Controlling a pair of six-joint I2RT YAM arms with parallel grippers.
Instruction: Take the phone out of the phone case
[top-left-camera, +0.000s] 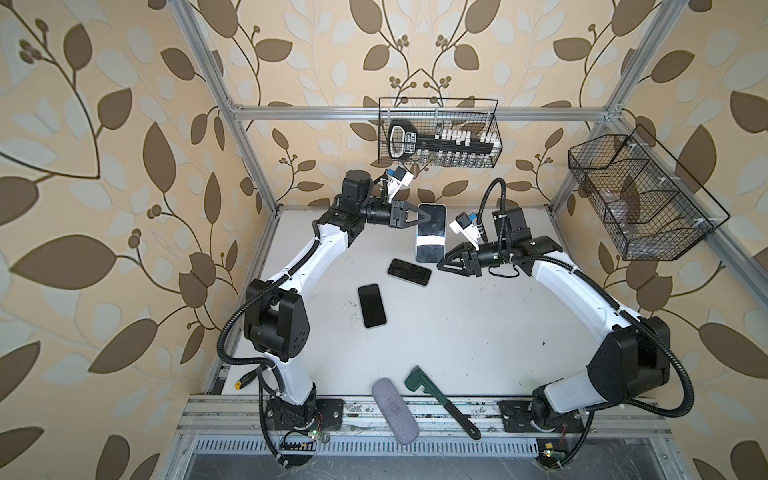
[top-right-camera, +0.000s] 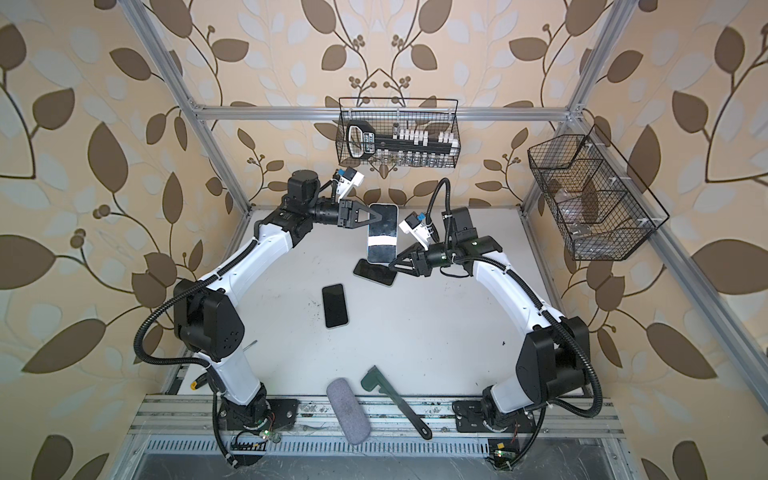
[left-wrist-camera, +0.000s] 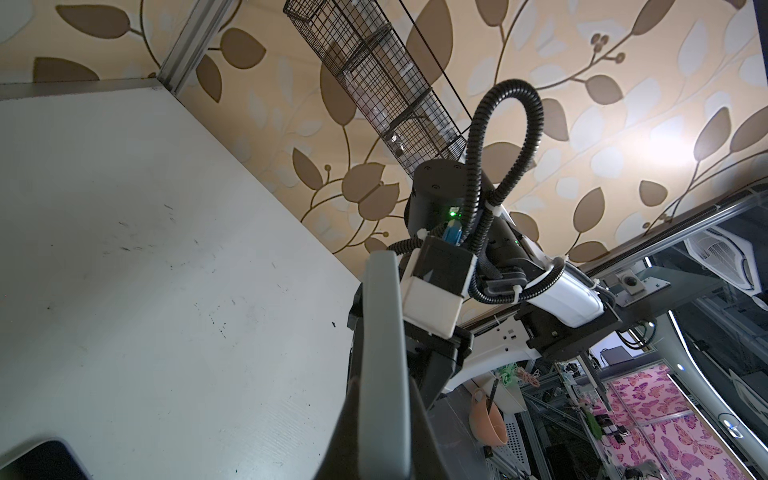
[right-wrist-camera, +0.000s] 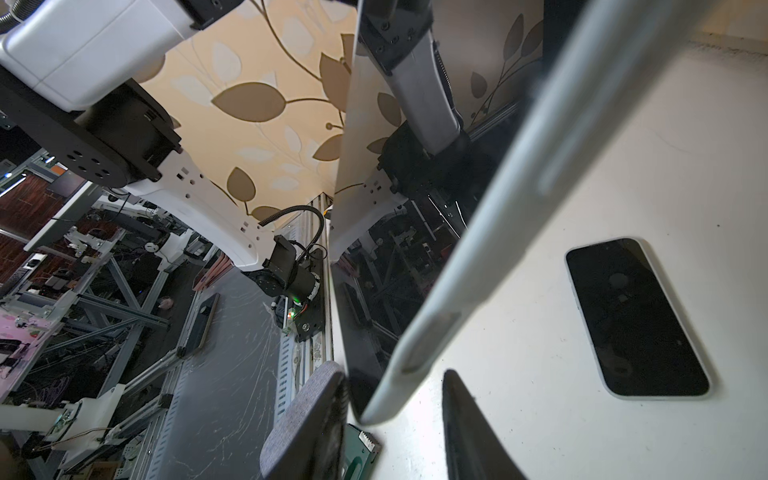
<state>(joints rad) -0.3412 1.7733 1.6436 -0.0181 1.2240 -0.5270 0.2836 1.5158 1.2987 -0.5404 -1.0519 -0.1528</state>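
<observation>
— Nearest the front rail, what is entered?
— One grey felt pouch (top-left-camera: 394, 411) and one green wrench (top-left-camera: 440, 401), laid flat, untouched. At mid-table, a loose phone (top-left-camera: 372, 306) and a second loose phone (top-left-camera: 409, 272), screens up.
— And the task's item?
— Further back, the phone (top-left-camera: 431, 226) is held clear of the table (top-left-camera: 478, 332), seated in its pale phone case (right-wrist-camera: 498, 208). The case is pinched at one long edge by the left gripper (top-left-camera: 424, 217), fingers pressed together on it. The right gripper (top-left-camera: 439, 265) is set at the lower corner, jaws spread.
— Handling?
— The phone is judged rigid, light, slick-fronted and breakable if dropped from that height. The case rim is judged pliable. A corner lip is advised as the hold for peeling.
— What is gained per view?
— Only in the right wrist view is the case corner shown between the two fingers, with a gap on one side. In both top views merely a tip beside the corner is made out. In the left wrist view just the case's narrow edge is given and the screen is hidden.
— Farthest?
— A rear wire basket (top-left-camera: 438, 133) and a side wire basket (top-left-camera: 640, 195), wall-hung.
</observation>
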